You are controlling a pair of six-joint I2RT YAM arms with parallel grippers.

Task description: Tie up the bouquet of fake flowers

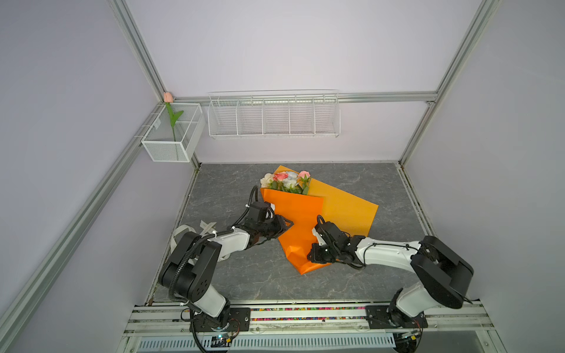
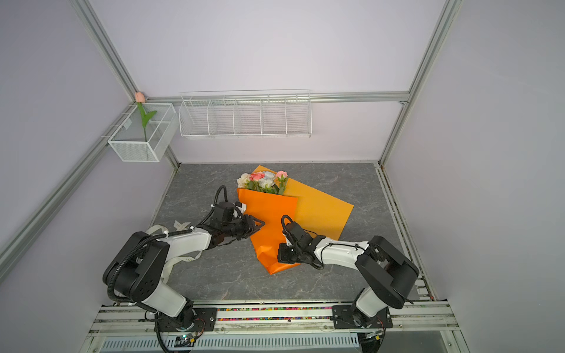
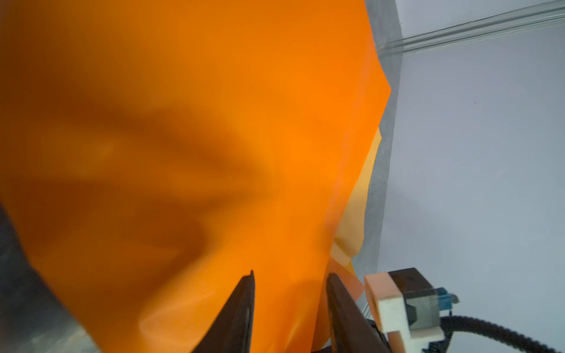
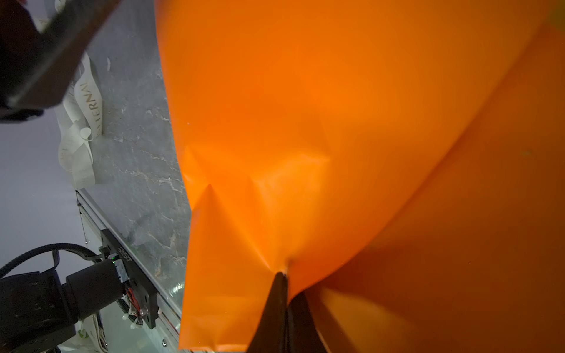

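The bouquet of fake flowers point(image 1: 286, 181) point(image 2: 263, 181) is lying at the middle of the bench point(image 1: 244, 275). Its soft cream, pink and pale blue rose heads and green leaves are pointing toward the far edge. Smooth orange wrapping paper point(image 1: 295, 220) point(image 2: 269, 220) is folding over the stems as a tapering cone. The cone's crumpled foot is pointing at the near edge, and a paler flap is spreading flat toward the right edge.

The right gripper point(image 1: 315, 255) point(image 4: 282, 275) is pinching the orange wrapping paper near the cone's foot. Its dark jaws are pressing together, and sharp creases are fanning out from the pinch.

The left gripper point(image 1: 289, 224) point(image 3: 290, 275) is sitting at the cone's left edge. Its tapered black fingers point(image 3: 241, 305) are standing apart, with orange showing through the gap.

A limp cream ribbon point(image 1: 208, 227) point(image 4: 87, 101) with printed letters is curling on the grey marbled surface by the left edge, under the left arm.
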